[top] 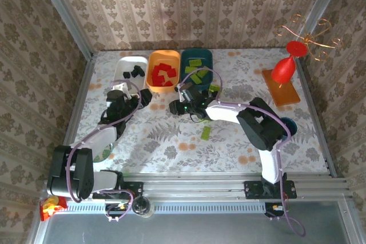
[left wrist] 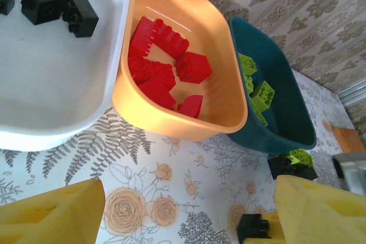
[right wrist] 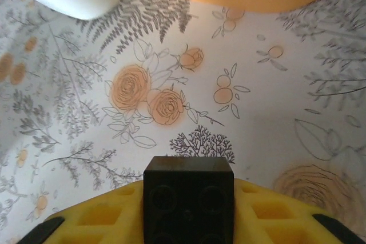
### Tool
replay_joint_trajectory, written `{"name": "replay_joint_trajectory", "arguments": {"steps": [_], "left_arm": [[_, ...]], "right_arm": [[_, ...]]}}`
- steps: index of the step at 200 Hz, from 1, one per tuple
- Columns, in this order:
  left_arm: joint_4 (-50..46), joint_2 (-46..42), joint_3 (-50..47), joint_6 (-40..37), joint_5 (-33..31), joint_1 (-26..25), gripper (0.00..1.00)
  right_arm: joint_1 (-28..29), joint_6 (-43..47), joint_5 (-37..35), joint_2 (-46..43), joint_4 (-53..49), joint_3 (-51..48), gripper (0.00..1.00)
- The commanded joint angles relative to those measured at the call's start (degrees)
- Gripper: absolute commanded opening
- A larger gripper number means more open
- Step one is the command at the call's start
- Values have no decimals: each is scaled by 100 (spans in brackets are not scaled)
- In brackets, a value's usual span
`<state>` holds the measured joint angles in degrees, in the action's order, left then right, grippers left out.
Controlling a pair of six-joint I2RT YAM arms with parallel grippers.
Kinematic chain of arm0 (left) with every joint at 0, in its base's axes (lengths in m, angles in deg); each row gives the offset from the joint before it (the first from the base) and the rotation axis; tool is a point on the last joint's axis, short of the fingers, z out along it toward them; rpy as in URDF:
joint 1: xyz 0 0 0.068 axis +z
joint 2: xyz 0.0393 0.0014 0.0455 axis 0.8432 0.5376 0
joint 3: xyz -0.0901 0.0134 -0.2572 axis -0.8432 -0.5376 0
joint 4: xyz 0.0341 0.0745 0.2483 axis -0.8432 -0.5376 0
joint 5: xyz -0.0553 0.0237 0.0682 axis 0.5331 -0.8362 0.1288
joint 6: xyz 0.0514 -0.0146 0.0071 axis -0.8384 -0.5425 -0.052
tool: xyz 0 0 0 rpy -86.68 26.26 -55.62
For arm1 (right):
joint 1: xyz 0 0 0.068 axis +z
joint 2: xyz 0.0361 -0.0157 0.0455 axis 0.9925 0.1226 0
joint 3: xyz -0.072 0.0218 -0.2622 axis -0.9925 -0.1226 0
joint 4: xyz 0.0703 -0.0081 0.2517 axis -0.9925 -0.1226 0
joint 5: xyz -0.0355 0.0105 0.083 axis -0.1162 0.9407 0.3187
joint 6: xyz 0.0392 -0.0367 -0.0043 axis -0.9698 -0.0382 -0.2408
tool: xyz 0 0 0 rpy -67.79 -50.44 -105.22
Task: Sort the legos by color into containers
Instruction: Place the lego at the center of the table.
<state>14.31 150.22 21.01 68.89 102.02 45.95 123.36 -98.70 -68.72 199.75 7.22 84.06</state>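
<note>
- The sort is nearly done, I judge. Three trays sit side by side at the far end of the table.
- The white tray holds black bricks, the orange tray holds red bricks, and the teal tray holds green bricks.
- What is left: two loose green bricks lie on the open table, well apart from the trays. A third green piece and some black bricks lie just beside the teal tray, outside it.
- My right gripper is clamped on a single black brick above the flowered cloth. The white and orange trays lie just ahead, and the white one is where this brick belongs.
- That brick is small, square and dark, with faint round studs on the face turned toward my wrist camera.
- My left gripper is spread wide and empty — bare cloth shows between its yellow fingers, close in front of the trays.
</note>
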Motion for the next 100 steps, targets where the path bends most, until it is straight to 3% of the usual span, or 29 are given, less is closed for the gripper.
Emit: {"name": "replay_joint_trajectory", "arguments": {"steps": [1, 47, 69, 100], "left_arm": [[-60, -149, -94, 15, -41, 10, 79], [-77, -124, -228, 26, -169, -219, 79], [-86, -17, -278, 15, -286, -424, 79], [-252, 435, -180, -111, -578, -979, 79]], "right_arm": [[-15, -289, 108, 272, -192, 347, 41], [-147, -467, 555, -1, -77, 218, 56], [-365, -475, 670, -594, -45, -280, 60], [-772, -318, 297, -1767, -46, -1325, 64]]}}
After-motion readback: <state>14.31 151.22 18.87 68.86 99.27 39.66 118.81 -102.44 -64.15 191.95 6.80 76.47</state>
